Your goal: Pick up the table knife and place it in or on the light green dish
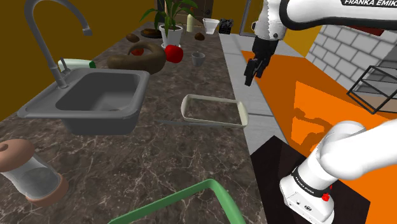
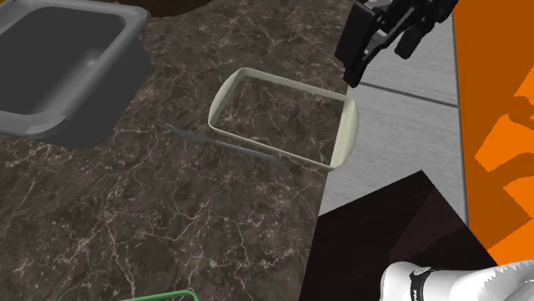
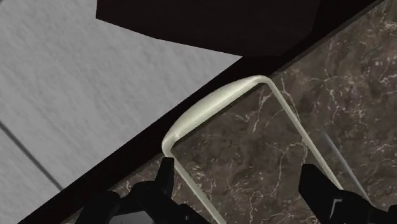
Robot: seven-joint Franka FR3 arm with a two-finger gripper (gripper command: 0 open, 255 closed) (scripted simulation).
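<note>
1. The dark marble-patterned countertop (image 1: 159,159) carries all items listed below.
2. The grey rectangular sink basin (image 1: 95,95) is set into the countertop at the shoulder view's left.
3. The white robot arm with dark joints (image 1: 331,13) reaches in from the shoulder view's upper right.
4. The pale green rectangular dish with rounded corners (image 2: 347,137) rests on the countertop near its edge. It is empty.
5. The black two-finger gripper (image 3: 238,181) hangs in the air over the countertop edge, by one short end of the dish. Its fingers (image 3: 164,175) are released and spread apart, grasping nothing.
6. The slender grey table knife (image 2: 218,142) lies flat on the countertop outside the dish. It runs just beside the long wall that is nearer in the shoulder view, with one end pointing toward the sink. It is well apart from the gripper.
</note>
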